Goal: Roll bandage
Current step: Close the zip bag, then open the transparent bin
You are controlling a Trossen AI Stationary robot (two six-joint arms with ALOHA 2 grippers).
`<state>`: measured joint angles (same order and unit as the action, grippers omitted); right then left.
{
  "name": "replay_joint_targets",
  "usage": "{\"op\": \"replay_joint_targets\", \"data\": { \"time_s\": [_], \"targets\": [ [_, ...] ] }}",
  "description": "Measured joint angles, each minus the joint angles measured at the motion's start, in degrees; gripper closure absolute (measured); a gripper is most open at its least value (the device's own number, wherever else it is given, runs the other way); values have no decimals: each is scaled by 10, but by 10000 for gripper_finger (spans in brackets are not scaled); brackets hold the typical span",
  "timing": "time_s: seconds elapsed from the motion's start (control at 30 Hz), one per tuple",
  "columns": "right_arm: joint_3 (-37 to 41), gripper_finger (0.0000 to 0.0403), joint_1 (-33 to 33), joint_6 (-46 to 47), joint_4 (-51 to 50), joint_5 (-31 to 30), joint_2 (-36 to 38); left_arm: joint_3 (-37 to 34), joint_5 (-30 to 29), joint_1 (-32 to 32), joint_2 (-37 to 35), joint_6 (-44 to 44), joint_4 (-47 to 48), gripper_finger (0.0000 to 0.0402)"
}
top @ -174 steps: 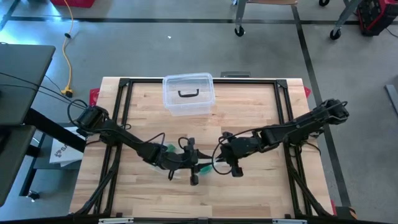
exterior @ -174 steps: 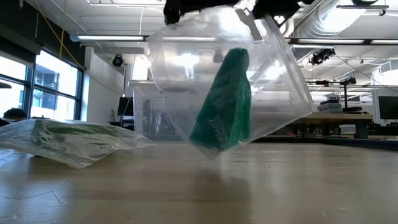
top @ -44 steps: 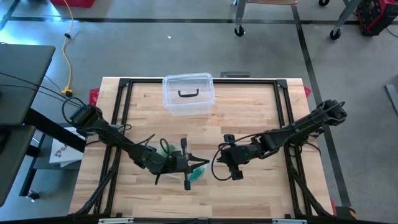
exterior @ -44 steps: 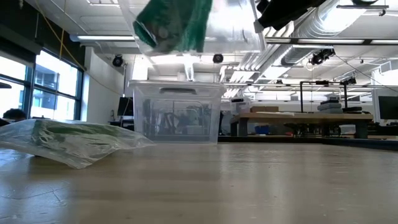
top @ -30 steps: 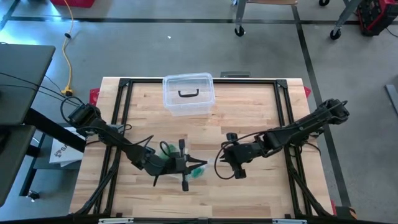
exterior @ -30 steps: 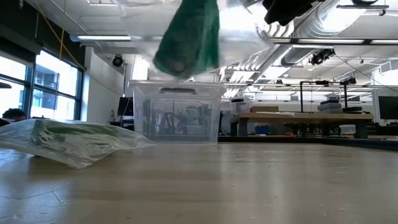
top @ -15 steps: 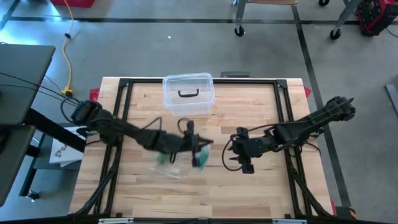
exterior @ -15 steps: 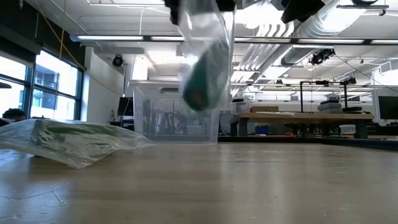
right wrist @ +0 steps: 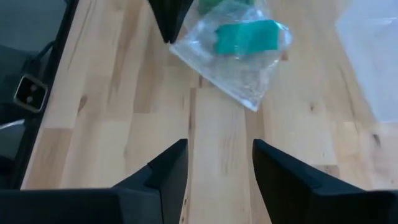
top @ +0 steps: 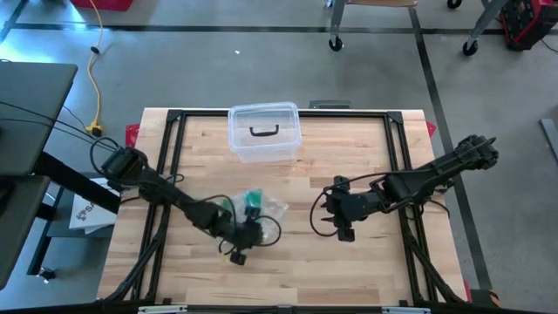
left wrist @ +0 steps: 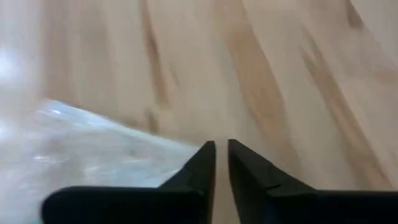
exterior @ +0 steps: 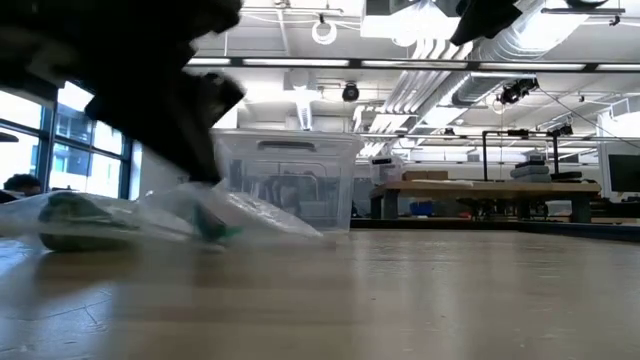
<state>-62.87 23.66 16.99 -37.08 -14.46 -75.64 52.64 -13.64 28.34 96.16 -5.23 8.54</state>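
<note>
Fingers (left wrist: 200,163) of the left gripper (left wrist: 221,155) stand nearly together, only a thin slit between the two dark tips, and nothing shows gripped in that slit; the edge of a clear plastic bag (left wrist: 93,146) lies on the wood just beside them. Seen from above, the left gripper (top: 241,237) sits low over the wooden table (top: 366,262), in its front half, left of centre. The clear plastic bag (top: 259,208) lies flat on the table just beyond it, with a green bandage roll (top: 254,199) inside. The right gripper (right wrist: 217,158) holds its fingers (right wrist: 166,168) well apart and empty, pointed toward the bag (right wrist: 239,53) and the green roll (right wrist: 247,36) in it. From above, the right gripper (top: 330,218) hovers right of centre, apart from the bag. A clear lidded plastic box (top: 264,132) stands at the table's far edge. In the low view the bag (exterior: 240,215) rests on the tabletop in front of that box (exterior: 285,180), with a second green-filled bag (exterior: 75,220) at the left.
</note>
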Motion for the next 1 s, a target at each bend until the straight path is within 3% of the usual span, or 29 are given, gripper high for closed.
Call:
{"op": "replay_joint_targets", "data": {
  "time_s": [0.2, 0.37, 0.47, 0.53, 0.6, 0.7, 0.87, 1.0],
  "targets": [
    [0, 233, 0, -12, 28, -1, 0, -12, 27, 18, -7, -93, 5, 279],
    [0, 233, -22, -93, 56, -74, 0, 37, 28, 17, -28, -139, 6, 211],
    [0, 233, -73, -185, 72, -61, 0, 73, -30, 1, -56, -125, 24, 199],
    [0, 233, -131, -241, 93, -4, 0, 80, -100, -19, -83, -86, 45, 201],
    [0, 235, -203, -280, 115, 92, -3, 80, -141, -59, -113, -50, 83, 211],
    [0, 239, -318, -300, 161, 215, -25, 79, -154, -157, -162, -27, 155, 233],
    [-1, 248, -457, -222, 282, 247, -105, 79, -204, -331, -246, -74, 255, 268],
    [-1, 258, -515, -203, 376, 251, -175, 79, -213, -450, -271, -110, 333, 292]
  ]
}}
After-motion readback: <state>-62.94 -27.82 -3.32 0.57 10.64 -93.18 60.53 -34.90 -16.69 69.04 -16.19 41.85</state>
